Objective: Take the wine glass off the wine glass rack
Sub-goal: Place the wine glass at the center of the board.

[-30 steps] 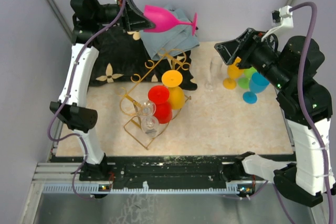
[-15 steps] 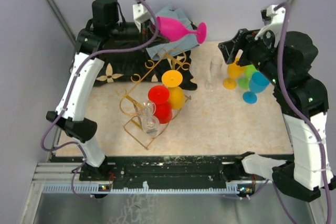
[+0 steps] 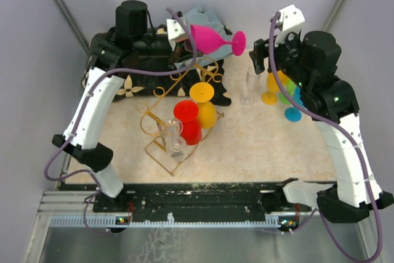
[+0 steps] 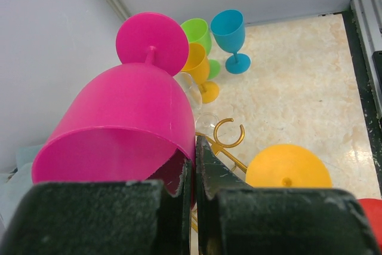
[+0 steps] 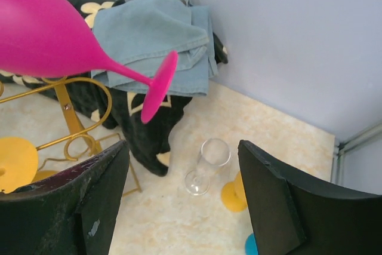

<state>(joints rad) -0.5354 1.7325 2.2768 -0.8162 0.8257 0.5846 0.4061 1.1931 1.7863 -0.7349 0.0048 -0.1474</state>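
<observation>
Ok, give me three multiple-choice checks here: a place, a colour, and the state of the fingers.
1. Where is the pink wine glass?
A. hanging on the rack
B. held aloft by the left fingers
C. standing on the table

2. Which colour glass stands with the orange glass and green glass?
A. blue
B. purple
C. black

3. How are the right fingers?
A. shut on a glass
B. shut, empty
C. open, empty

1 B: the fingers pinch its rim, clear of the wine glass rack.
2 A: the blue glass stands beside them.
3 C: a wide gap, nothing in it.
</observation>
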